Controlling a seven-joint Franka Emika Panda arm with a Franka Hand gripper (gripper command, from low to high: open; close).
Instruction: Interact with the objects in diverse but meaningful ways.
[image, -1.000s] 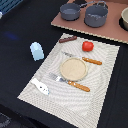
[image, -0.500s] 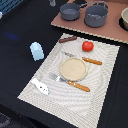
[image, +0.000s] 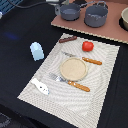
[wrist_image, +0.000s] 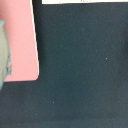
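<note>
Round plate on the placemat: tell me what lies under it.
The plate rests on the striped placemat, between the fork and knife. Whatever lies beneath the plate itself is covered and cannot be seen.

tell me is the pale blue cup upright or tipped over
Upright: the pale blue cup stands on its base on the dark table, just off the placemat edge.
</note>
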